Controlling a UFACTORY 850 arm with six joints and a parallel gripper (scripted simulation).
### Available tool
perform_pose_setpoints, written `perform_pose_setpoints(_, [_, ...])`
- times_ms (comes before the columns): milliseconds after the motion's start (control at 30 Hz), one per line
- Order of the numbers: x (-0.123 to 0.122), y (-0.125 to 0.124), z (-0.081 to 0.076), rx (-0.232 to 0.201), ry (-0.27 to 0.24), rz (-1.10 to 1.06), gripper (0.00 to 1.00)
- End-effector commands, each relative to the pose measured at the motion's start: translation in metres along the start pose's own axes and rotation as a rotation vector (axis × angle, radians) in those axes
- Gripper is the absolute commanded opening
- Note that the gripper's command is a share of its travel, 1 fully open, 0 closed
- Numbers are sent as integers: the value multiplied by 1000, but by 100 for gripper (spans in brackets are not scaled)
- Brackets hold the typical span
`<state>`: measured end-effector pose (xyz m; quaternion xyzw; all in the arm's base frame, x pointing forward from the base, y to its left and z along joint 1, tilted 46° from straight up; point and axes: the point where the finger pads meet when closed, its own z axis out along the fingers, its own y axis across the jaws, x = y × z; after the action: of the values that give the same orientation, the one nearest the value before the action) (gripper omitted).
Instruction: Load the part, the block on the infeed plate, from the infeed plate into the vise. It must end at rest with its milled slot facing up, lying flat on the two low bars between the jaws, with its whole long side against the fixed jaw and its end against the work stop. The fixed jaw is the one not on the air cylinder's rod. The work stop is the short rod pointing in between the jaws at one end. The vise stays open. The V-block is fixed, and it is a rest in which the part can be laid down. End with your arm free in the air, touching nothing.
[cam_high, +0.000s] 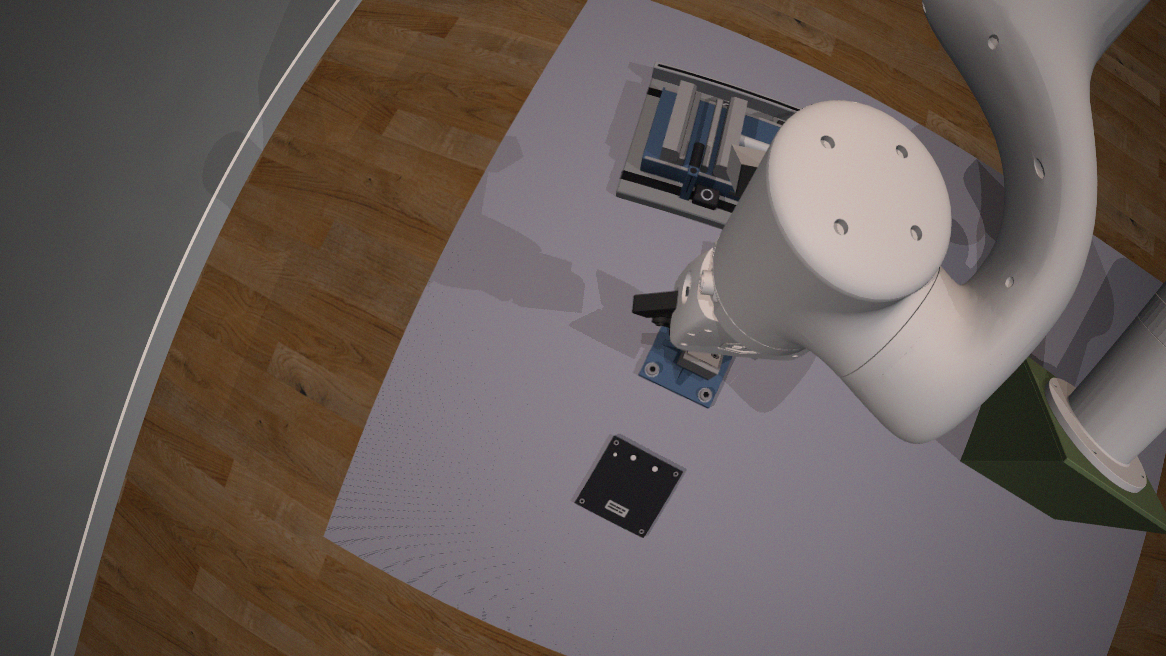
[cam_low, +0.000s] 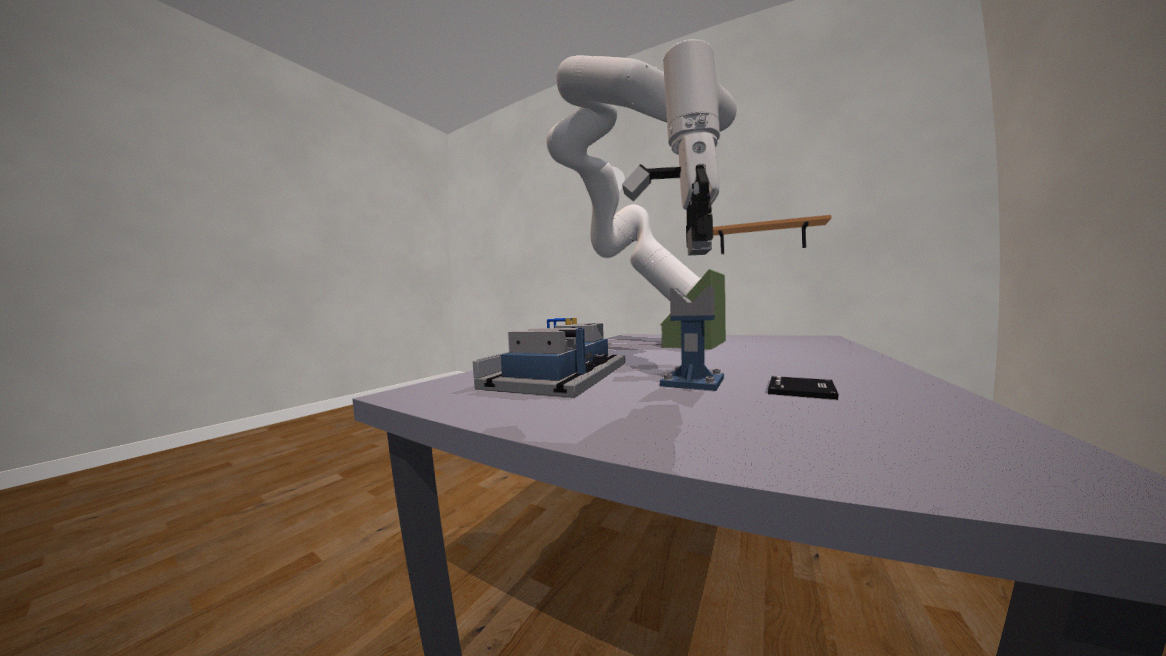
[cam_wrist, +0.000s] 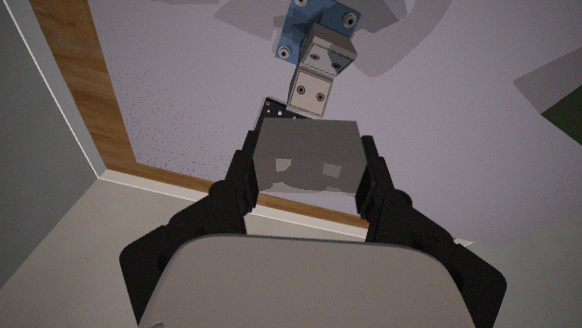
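My gripper (cam_wrist: 308, 150) is shut on the part (cam_wrist: 309, 155), a grey metal block held between the two black fingers. In the exterior view the gripper (cam_low: 698, 232) hangs high in the air, straight above the V-block (cam_low: 693, 303). The V-block stands on a blue post and base and also shows in the wrist view (cam_wrist: 320, 65) and, partly under my arm, in the overhead view (cam_high: 686, 368). The black infeed plate (cam_high: 628, 484) lies bare on the table. The vise (cam_high: 702, 148) sits at the far side, its jaws open, partly hidden by my arm. The slot on the part is not visible.
A green wedge-shaped base (cam_high: 1051, 456) carries my arm at the table's right. A wooden wall shelf (cam_low: 774, 223) hangs behind the gripper. The table edge and wooden floor (cam_wrist: 90, 95) show to the left in the wrist view.
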<state>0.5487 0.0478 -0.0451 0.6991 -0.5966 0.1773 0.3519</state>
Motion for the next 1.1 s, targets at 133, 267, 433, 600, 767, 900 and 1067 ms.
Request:
perform_pose_setpoints(133, [4, 2, -1, 4, 0, 97, 0])
perform_pose_setpoints(267, [6, 3, -1, 4, 0, 141, 0])
perform_pose_setpoints(433, [8, 4, -1, 4, 0, 179, 0])
perform_pose_setpoints(600, [10, 4, 0, 4, -1, 213, 0])
perform_pose_setpoints(767, [11, 5, 0, 4, -1, 249, 0])
perform_pose_setpoints(900, [12, 6, 0, 3, -1, 273, 0])
perform_pose_setpoints(1067, [13, 6, 0, 3, -1, 289, 0])
